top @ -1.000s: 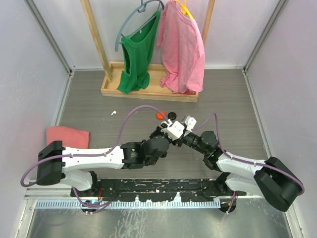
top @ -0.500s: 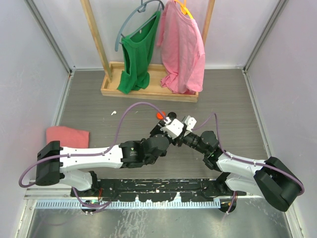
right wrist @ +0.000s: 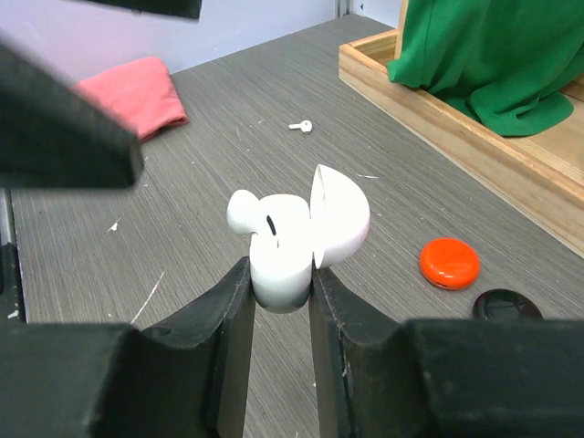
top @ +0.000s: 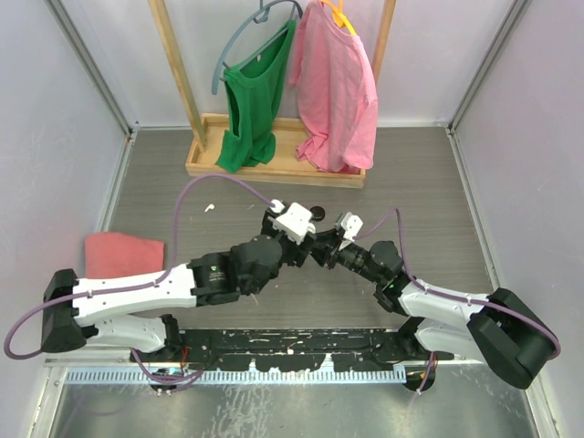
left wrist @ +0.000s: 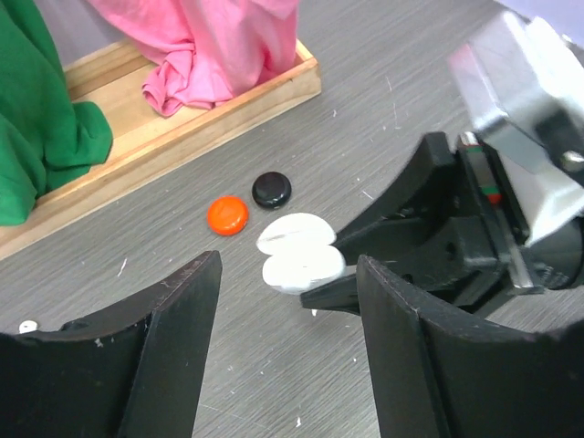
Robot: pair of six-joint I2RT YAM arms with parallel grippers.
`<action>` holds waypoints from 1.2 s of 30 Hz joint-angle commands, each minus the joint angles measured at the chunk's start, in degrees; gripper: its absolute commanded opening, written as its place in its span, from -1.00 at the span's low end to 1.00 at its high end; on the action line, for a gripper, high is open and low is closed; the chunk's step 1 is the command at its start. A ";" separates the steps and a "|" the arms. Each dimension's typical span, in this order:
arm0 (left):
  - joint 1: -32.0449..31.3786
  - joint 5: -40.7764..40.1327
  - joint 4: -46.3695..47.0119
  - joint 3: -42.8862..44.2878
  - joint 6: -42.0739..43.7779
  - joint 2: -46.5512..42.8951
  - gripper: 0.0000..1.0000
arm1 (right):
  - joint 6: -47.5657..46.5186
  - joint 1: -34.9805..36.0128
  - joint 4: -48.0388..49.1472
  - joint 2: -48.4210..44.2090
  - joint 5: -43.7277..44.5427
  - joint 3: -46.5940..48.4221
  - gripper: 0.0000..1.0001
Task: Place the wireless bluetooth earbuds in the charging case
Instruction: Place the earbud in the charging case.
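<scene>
Grey wood-grain tabletop [top: 429,182] fills the floor of a pale-walled booth. Well above it, a small white rounded charging case [right wrist: 292,246] is pinched by its lower half in the right gripper [right wrist: 280,278], lid hinged open. One white earbud [right wrist: 248,212] sits in the case's mouth, its head sticking out on the side away from the lid. The left gripper [left wrist: 287,265] stands spread wide just beside the case, holding nothing. Near the case lie a flat orange round puck [right wrist: 449,262] and a black round puck [right wrist: 507,305]. A second white earbud [right wrist: 301,126] lies well apart on the table, towards a folded red cloth [right wrist: 137,91]. Behind, a green garment [right wrist: 493,55] drapes into a wooden tray base [right wrist: 456,137].
</scene>
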 commanded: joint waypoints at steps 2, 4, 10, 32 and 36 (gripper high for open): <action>4.65 5.41 0.33 -2.29 -5.84 -5.67 0.27 | 0.02 0.26 3.95 0.24 1.42 0.96 -0.99; 6.54 6.69 -0.36 -3.13 -7.08 -6.67 0.29 | 0.07 0.24 3.88 0.37 1.44 1.05 -0.99; 14.42 14.90 -2.43 -5.37 -12.10 -7.59 0.31 | 0.10 0.26 3.82 0.31 1.12 1.09 -0.99; 21.89 31.78 -0.12 -6.60 -14.38 -2.93 0.29 | 0.49 0.27 4.11 0.83 0.21 1.18 -0.99; 21.91 33.59 0.15 -6.63 -14.48 -3.27 0.29 | 0.60 0.27 4.23 1.02 0.02 1.34 -0.99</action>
